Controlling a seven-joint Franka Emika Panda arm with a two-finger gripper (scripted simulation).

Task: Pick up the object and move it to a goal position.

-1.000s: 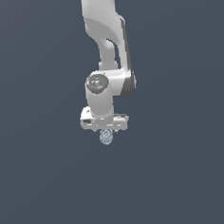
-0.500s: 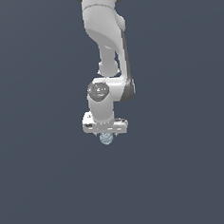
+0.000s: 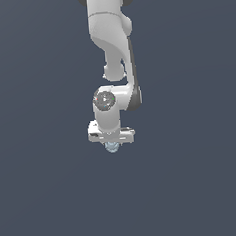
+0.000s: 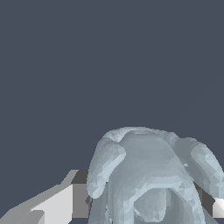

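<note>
In the exterior view the white, jointed Panda arm (image 3: 109, 50) comes down from twelve o'clock and ends in a short white crossbar, the tool (image 3: 112, 143), with the small pale blue-grey, bumpy, glassy lump (image 3: 112, 147) peeking out directly beneath it at six o'clock, much narrower than the bar. Nothing but flat dark slate background surrounds them, so whether the lump rests on a tabletop or hangs clear cannot be told here, and no goal marker shows. In the wrist view the lump (image 4: 151, 179) fills the near field, its faceted lobes bulging between a white-and-grey finger (image 4: 61, 203) on one side and a sliver of the other finger (image 4: 217, 208) on the opposite side; both look pressed against it, so the tool appears closed to the lump's width and gripping it. The lump sits centred in the tool, with no clear long axis, so I judge that the carry depends only on the grip holding.
</note>
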